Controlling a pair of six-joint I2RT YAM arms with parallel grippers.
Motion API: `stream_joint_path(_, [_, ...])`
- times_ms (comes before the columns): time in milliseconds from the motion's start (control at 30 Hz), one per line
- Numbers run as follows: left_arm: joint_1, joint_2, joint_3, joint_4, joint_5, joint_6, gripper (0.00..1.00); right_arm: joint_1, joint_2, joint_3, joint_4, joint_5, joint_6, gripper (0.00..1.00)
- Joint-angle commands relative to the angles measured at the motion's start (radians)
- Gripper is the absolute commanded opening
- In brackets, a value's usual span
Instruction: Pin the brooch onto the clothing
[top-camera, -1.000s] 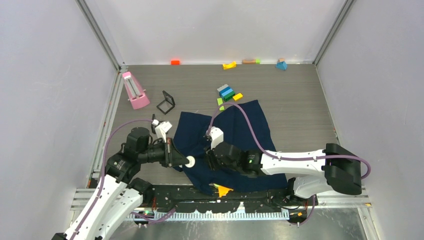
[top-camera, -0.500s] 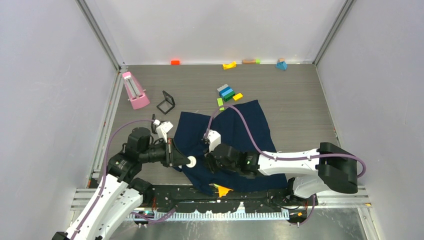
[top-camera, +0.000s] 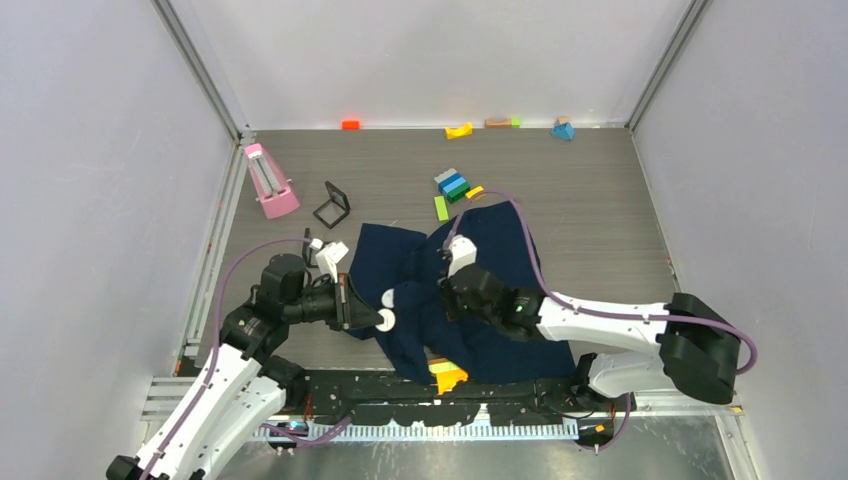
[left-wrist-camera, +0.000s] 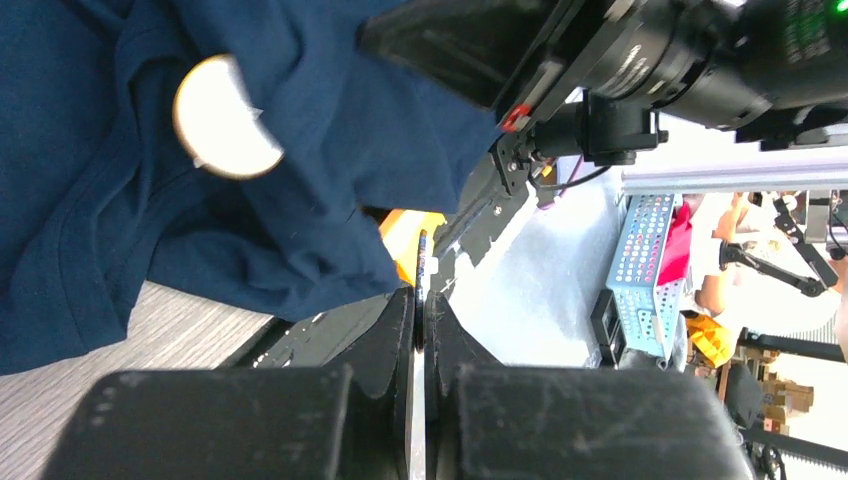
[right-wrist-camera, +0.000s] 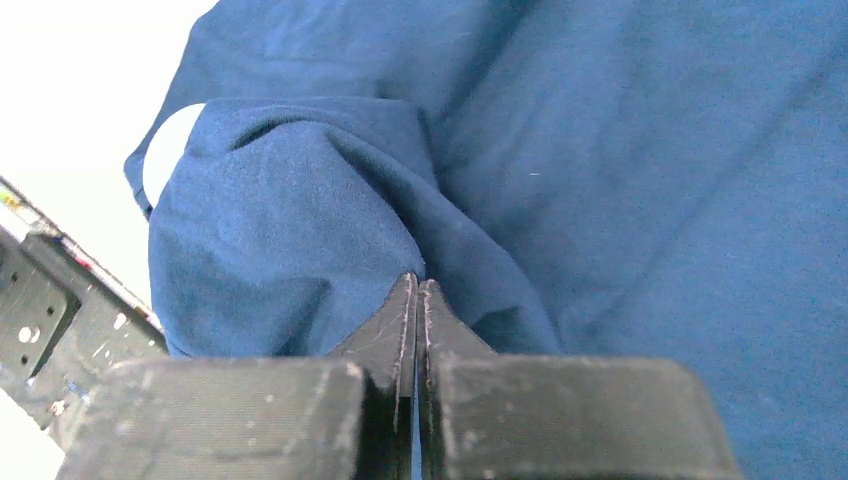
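The clothing (top-camera: 495, 255) — a dark navy T-shirt of soft fabric — is seen crumpled, one fold pinched between the closed tips of the right pincer (right-wrist-camera: 415, 285) and drawn up into a hump. The brooch (left-wrist-camera: 226, 118), a small round disc with a pale face and a thin orange-gold rim, is held between the closed tips of the left pincer (left-wrist-camera: 420, 300).
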Motion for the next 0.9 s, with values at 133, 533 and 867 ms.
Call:
stream_joint_path(133, [0.006,-0.021,-0.083,0.200,-0.032,-0.094,0.00,-0.070,-0.121,-0.007,-0.079,0.015,-0.002,0.21])
stream_joint_path(533, [0.006,-0.117,-0.134,0.152,-0.183,-0.091,0.00,0.093,-0.160,0.106,-0.228,0.188,0.168,0.54])
stream_joint_path(867, [0.006,-0.239,-0.169,0.064,-0.281,-0.133,0.00,0.225,-0.014,0.167,-0.169,0.325,0.290,0.54])
